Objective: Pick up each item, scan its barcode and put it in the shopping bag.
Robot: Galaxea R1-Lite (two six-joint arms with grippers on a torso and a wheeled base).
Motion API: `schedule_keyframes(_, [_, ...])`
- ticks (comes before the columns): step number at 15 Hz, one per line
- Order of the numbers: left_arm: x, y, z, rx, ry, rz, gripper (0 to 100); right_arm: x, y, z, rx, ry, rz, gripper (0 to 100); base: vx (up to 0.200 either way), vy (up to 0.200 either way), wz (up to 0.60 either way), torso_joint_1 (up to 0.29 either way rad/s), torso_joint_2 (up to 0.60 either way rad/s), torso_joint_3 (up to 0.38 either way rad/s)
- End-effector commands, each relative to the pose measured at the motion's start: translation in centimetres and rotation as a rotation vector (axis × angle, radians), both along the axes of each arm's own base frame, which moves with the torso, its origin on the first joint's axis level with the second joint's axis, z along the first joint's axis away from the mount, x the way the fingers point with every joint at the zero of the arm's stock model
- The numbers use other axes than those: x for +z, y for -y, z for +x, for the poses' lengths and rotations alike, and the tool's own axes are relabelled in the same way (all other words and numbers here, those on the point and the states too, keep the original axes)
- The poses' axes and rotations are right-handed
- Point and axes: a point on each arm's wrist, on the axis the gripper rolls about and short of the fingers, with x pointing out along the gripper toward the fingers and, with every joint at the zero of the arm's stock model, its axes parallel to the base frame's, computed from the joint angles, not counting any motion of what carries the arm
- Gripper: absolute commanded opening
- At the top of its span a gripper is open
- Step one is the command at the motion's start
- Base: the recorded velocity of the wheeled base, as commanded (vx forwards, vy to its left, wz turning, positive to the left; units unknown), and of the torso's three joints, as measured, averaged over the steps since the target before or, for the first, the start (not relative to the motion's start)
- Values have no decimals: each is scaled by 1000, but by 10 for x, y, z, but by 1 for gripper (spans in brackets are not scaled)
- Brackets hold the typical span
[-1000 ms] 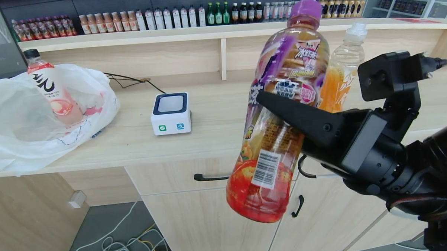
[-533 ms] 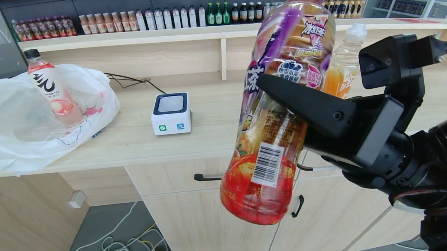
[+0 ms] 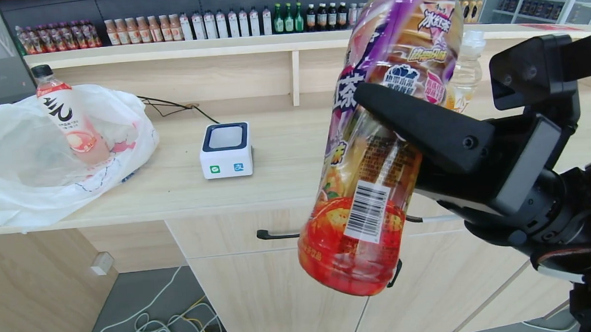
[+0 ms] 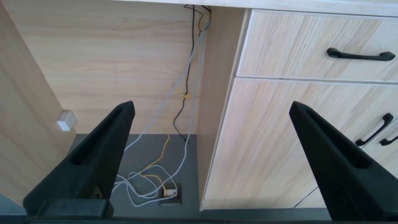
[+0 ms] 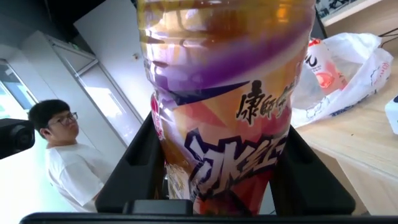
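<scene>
Since 1 second ago my right claw (image 3: 394, 108) has lifted the iced tea bottle (image 3: 370, 183) higher and slightly rightward. Its 2 fingers (image 3: 422, 127) clamp the bottle's middle, tilted, barcode (image 3: 367, 211) toward my head camera, well right of the scanner (image 3: 225, 149) and the shopping bag (image 3: 25, 170) on the counter (image 3: 285, 151). My left claw (image 4: 211, 109) hangs wide open before the cabinet (image 4: 286, 137).

Bare counter (image 3: 285, 151) is seen between the scanner (image 3: 226, 149) and the held tea bottle (image 3: 361, 222), so passage is allowed there. The mouth of the shopping bag (image 3: 25, 180) is partly blocked by a leaning pink bottle (image 3: 70, 120). Just behind the tea bottle, a clear-capped bottle (image 3: 464, 69) is stood in the way.
</scene>
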Motion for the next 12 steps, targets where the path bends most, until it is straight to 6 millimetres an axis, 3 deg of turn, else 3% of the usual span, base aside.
schedule_keyframes(1, [0, 0, 0, 0, 0, 0, 100, 6, 4, -6, 3, 19, 18, 0, 0, 0, 0, 0, 0, 0])
schedule_keyframes(12, [0, 0, 0, 1, 0, 0, 100, 0, 3, -11, -74, 109, -17, 0, 0, 0, 0, 0, 0, 0])
